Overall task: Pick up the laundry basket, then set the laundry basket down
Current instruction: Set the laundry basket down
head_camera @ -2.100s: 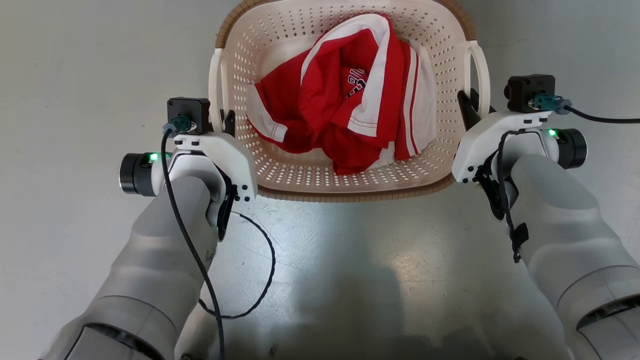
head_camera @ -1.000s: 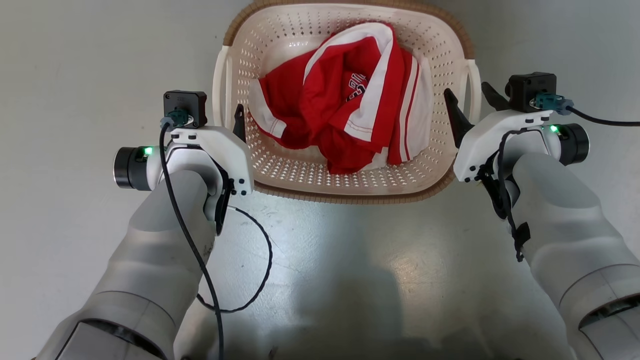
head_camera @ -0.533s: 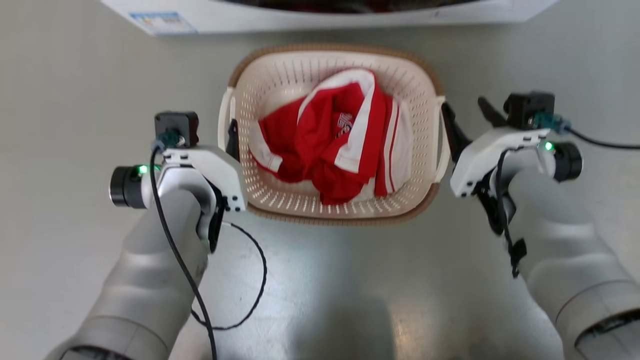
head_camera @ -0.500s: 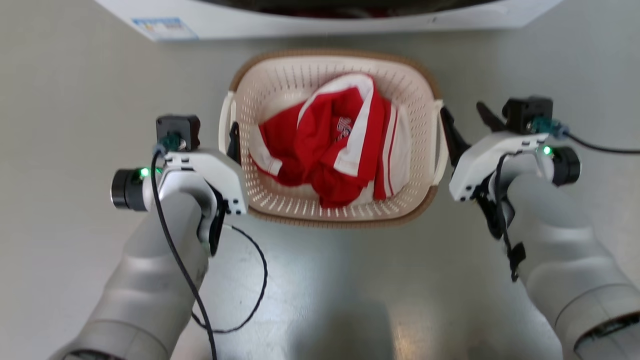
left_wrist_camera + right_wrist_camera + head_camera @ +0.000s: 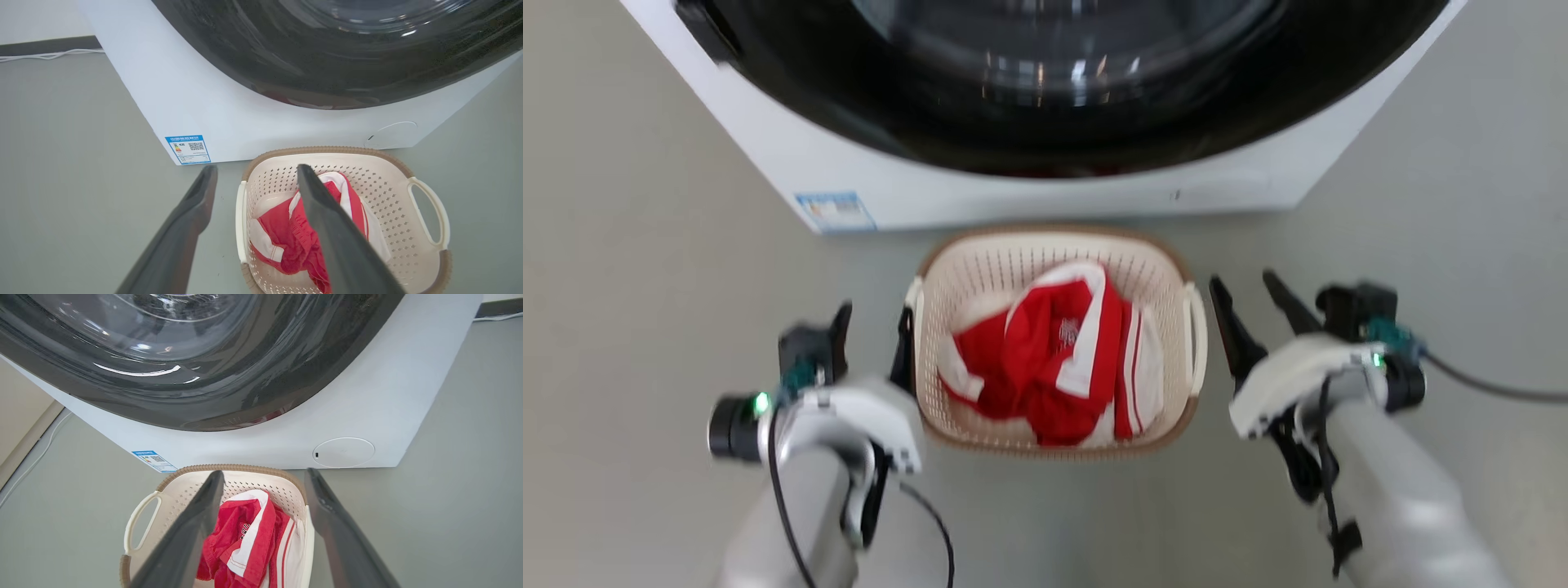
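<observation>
Left gripper (image 5: 872,327) gapes wide, empty, just beside the laundry basket (image 5: 1013,261), which sits on the floor (image 5: 645,327) before a washing machine (image 5: 1029,192), seemingly set down; right gripper (image 5: 1245,298) likewise spread and empty, flanking the opposite handle

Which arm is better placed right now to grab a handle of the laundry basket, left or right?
Left, slightly. Both are open, but the left gripper has a finger right beside the left handle of the laundry basket, while the right gripper stands farther off the right handle.
</observation>
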`<state>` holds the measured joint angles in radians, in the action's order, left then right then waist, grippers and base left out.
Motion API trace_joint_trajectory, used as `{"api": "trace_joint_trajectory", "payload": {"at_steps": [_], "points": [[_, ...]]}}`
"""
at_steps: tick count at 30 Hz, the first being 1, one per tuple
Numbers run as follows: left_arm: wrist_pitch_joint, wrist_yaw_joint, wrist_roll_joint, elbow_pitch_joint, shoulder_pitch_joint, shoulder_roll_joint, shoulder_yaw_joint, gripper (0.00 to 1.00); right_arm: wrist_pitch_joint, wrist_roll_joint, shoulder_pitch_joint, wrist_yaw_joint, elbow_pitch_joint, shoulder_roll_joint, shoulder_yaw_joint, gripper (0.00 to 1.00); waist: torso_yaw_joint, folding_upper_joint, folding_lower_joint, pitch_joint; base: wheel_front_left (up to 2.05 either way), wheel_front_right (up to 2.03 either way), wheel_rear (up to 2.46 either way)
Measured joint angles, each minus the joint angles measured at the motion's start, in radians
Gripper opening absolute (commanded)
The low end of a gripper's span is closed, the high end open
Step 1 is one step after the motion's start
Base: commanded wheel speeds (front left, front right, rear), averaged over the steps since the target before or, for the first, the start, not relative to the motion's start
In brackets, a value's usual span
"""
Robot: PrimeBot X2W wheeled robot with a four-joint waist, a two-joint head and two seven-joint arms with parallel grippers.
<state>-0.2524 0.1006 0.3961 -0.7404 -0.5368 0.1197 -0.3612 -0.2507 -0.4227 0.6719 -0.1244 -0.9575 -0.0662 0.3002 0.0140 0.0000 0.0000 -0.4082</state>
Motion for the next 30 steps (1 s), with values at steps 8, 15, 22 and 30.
{"api": "trace_joint_trajectory", "payload": {"at_steps": [8, 15, 22, 30], "points": [[0.0, 0.016, -0.123, 0.309, 0.316, -0.021, 0.112, 1.0, 0.0, 0.063, -0.243, 0.0, 0.194, 0.005, -0.119, 1.0, -0.008, 0.0, 0.0, 0.188, 0.0, 0.0, 0.0], [0.0, 0.024, -0.183, 0.483, 0.497, -0.03, 0.181, 1.0, 0.0, 0.073, -0.413, 0.0, 0.378, 0.011, -0.151, 1.0, -0.014, 0.0, 0.0, 0.298, 0.0, 0.0, 0.0], [0.0, 0.031, -0.215, 0.591, 0.636, -0.039, 0.226, 1.0, 0.0, 0.092, -0.593, 0.0, 0.509, 0.014, -0.182, 1.0, -0.031, 0.0, 0.0, 0.381, 0.0, 0.0, 0.0], [0.0, 0.031, -0.231, 0.659, 0.714, -0.05, 0.244, 1.0, 0.0, 0.106, -0.71, 0.0, 0.627, 0.016, -0.21, 1.0, -0.058, 0.0, 0.0, 0.422, 0.0, 0.0, 0.0]]}}
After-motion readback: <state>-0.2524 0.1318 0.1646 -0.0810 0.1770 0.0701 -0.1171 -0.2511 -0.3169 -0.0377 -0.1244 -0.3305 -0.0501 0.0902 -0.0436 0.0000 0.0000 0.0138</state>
